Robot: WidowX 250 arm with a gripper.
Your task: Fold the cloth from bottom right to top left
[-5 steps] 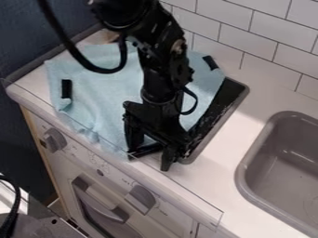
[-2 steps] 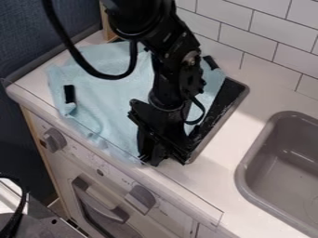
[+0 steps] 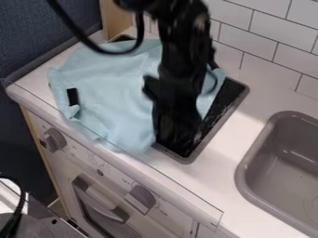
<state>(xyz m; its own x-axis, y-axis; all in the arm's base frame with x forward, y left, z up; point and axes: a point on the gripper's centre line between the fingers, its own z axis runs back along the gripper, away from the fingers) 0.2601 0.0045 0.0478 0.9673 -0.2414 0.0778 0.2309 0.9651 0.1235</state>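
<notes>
Drawing back with the cloth (image 3: pixel 115 88) is the hand (image 3: pixel 177 143), its grip impossible to tell.

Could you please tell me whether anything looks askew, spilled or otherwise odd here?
The light blue fabric cloth looks askew: it lies rumpled, its edge bunched beside a small black strip, and only partly covers the grey-rimmed black stovetop. Pale streaks mark the stovetop's bare right side; I cannot tell whether they are glare or residue.
</notes>
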